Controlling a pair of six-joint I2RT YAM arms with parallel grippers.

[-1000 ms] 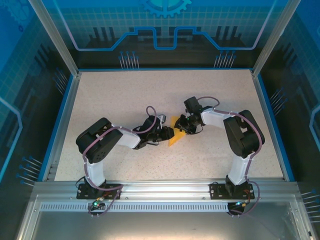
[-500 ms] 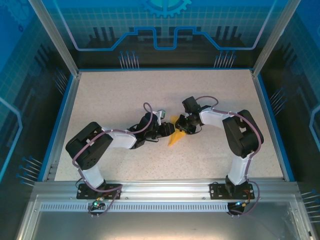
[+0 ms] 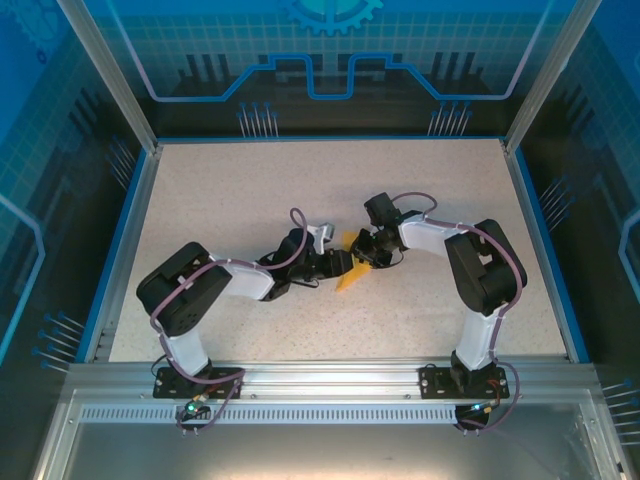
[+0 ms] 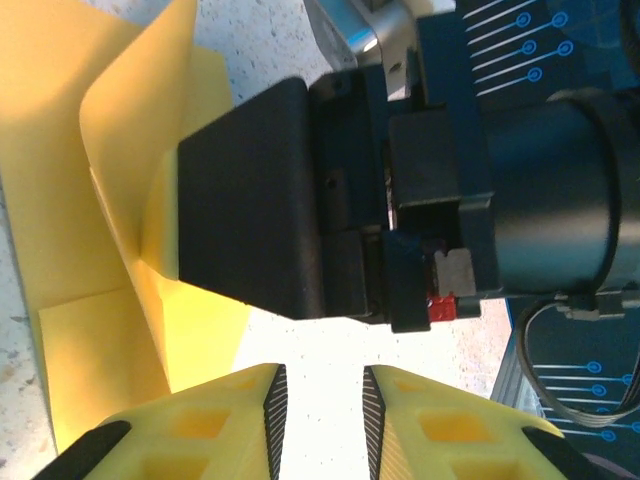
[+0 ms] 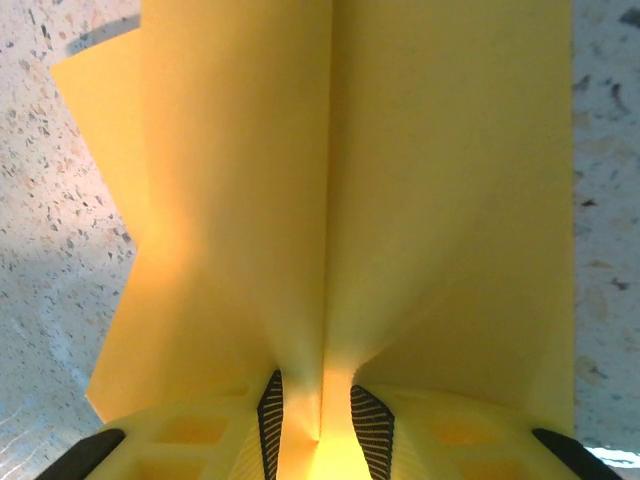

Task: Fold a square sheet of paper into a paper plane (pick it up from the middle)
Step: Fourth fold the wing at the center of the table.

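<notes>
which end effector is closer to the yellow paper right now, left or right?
Right. The right end effector grips the paper at its centre crease. The left end effector sits just beside the paper's edge, facing the right one; contact there can't be confirmed.

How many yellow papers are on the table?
1. The yellow paper sits in the middle, pinched by the right gripper, with the left gripper beside it. More could hide underneath them.

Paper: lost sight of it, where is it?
Top view: the paper sits centrally between the left gripper and the right gripper, whose fingers pinch its crease.
</notes>
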